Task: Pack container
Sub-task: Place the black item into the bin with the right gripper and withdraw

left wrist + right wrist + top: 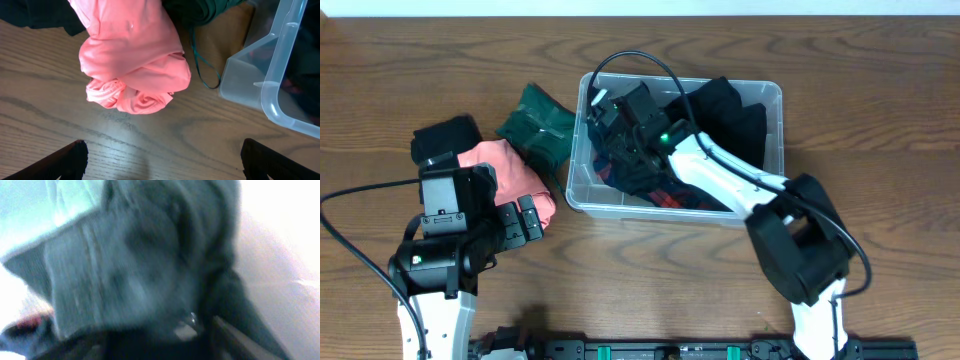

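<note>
The clear container (775,160) stands at the table's middle. It holds a black garment (732,115) and a dark blue and plaid garment (655,188). My right gripper (620,125) is down inside the container's left part, over the dark cloth. The right wrist view is blurred and filled by dark blue-grey cloth (140,265). My left gripper (162,160) is open and empty, well above the table just in front of a rolled pink garment (132,60), which also shows in the overhead view (505,168).
A green garment (535,125) lies between the pink garment and the container's left wall. A black garment (445,140) lies left of the pink one. The container's near left corner (272,95) is to the right of my left gripper.
</note>
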Robot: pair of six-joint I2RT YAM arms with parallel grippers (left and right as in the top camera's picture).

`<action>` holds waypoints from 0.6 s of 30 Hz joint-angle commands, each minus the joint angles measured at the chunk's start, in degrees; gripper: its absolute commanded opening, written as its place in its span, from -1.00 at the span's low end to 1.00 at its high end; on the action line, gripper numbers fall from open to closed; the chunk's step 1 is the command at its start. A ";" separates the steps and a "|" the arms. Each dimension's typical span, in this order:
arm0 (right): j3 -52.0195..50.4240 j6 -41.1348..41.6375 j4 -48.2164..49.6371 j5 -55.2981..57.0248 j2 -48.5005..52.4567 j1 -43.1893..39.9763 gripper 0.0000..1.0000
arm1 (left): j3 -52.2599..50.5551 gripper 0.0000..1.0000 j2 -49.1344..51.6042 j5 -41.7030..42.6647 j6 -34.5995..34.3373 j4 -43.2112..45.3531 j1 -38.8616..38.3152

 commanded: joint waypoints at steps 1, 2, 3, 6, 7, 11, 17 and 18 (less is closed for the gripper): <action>-0.81 -0.22 -1.36 7.39 -10.69 -1.16 0.41 | 0.96 0.96 -0.02 -0.68 -0.52 -0.28 0.28; -0.81 -0.20 -2.10 8.13 -12.90 -1.40 0.44 | 0.96 0.96 -0.02 -0.70 -0.52 -0.26 0.31; -0.81 -0.20 -3.41 8.90 -15.74 -1.81 0.49 | 0.96 0.96 -0.02 -0.70 -0.52 -0.24 0.28; -0.83 -0.15 -9.25 8.87 -22.21 -3.89 0.60 | 0.96 0.96 -0.02 -0.70 -0.52 0.79 0.28; -0.83 -0.15 -11.54 8.90 -23.67 -4.74 0.62 | 0.96 0.96 -0.02 -0.70 -0.52 1.31 0.28; -0.83 4.28 -22.03 10.58 -26.80 -10.29 0.71 | 0.96 0.96 0.20 -0.72 -0.52 3.02 0.42; -0.94 12.44 -34.91 11.85 -26.95 -22.77 0.88 | 0.98 0.96 7.17 0.15 -2.10 6.93 7.98; -0.94 13.22 -36.33 11.82 -26.95 -24.79 0.89 | 0.98 0.96 9.33 1.14 -2.03 7.72 9.62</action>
